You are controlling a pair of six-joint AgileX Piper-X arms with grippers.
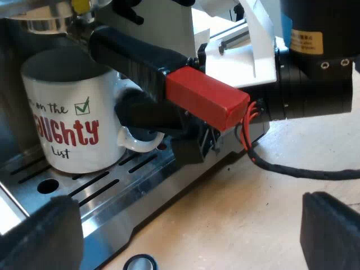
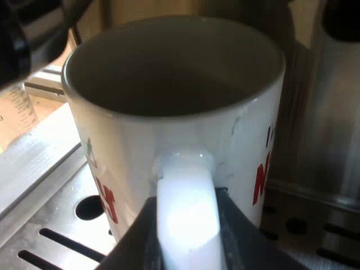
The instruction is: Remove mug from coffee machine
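Left pincer point(image 1: 190, 226), blunt black fingers point(image 1: 48, 236), right arm's black wrist point(image 1: 315, 84), yellow label point(image 1: 306, 42)

Light: bright and even on the counter point(image 1: 270, 208) beside the mug point(image 1: 67, 121).
Glare: mug handle point(image 2: 187, 219) washed out to plain white; pale sheen on the tray point(image 1: 121, 188) under the mug.
Shadow: mug's inside dark; dim behind the mug.

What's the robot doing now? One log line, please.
mug: on drip tray | right gripper: shut on its handle | left gripper: open
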